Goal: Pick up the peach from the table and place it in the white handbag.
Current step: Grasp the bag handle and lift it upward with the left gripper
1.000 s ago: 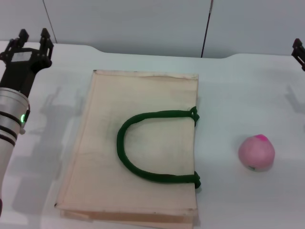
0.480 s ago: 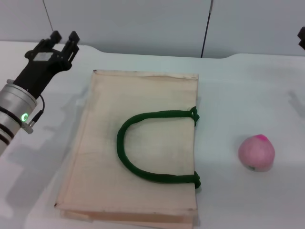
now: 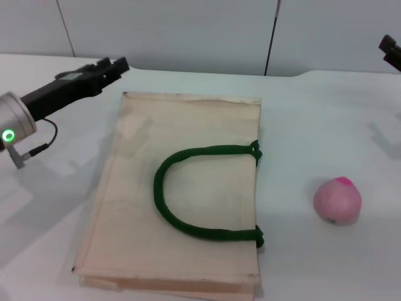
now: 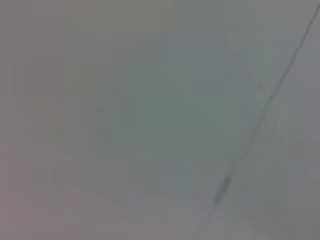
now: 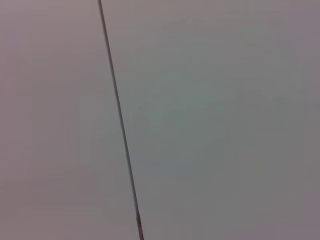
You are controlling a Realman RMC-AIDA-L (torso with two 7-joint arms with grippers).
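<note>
The peach (image 3: 337, 200), pale pink with a brighter pink tip, sits on the white table (image 3: 313, 125) to the right of the bag. The white handbag (image 3: 182, 188) lies flat in the middle of the table, its dark-green rope handle (image 3: 188, 188) looped on top. My left gripper (image 3: 113, 65) is open and empty, turned sideways, above the table by the bag's far left corner. Only a dark bit of my right gripper (image 3: 391, 51) shows at the right edge, far behind the peach. Both wrist views show only a plain grey wall.
A grey panelled wall (image 3: 188, 31) runs behind the table's far edge. My left arm (image 3: 25, 113) reaches in from the left side.
My left gripper has swung to the right toward the bag's far left corner and turned onto its side. The peach and the bag have not moved.
</note>
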